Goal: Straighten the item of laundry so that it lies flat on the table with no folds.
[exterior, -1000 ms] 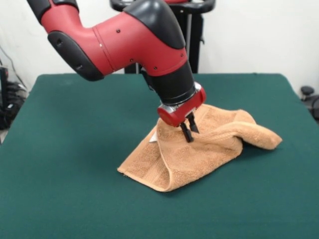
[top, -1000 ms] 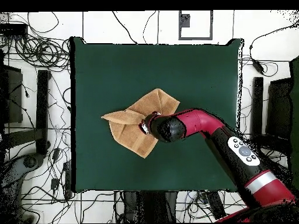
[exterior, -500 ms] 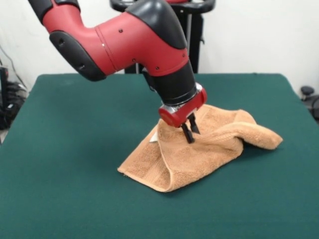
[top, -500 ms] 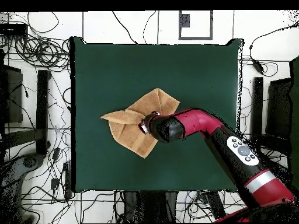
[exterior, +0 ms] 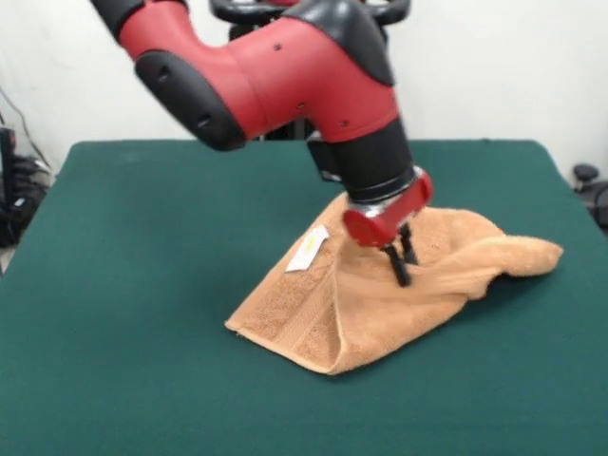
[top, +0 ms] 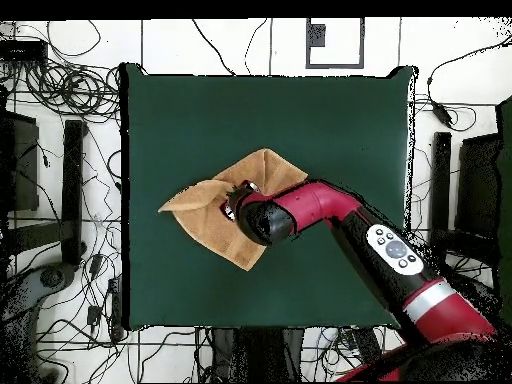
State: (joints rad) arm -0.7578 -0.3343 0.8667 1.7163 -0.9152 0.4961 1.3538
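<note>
The tan-orange towel (exterior: 380, 304) lies crumpled on the green table (exterior: 142, 285), folded over itself, with a raised ridge and one end reaching right. Its white tag (exterior: 308, 249) shows on the left slope. My gripper (exterior: 400, 258) points down onto the towel's middle with its black fingers close together, pinching the cloth. In the overhead view the towel (top: 205, 215) sits at the table's middle left and my arm covers its right part; the gripper (top: 232, 203) is mostly hidden under the wrist.
The table (top: 330, 120) has broad bare green cloth on all sides of the towel. Cables and stands lie on the floor round the table (top: 60, 150). A black pedestal (exterior: 366, 57) stands behind the far edge.
My gripper has moved to the right in the front view, dragging the pinched towel along. The towel's right end has stretched farther out and the tag now shows more fully.
</note>
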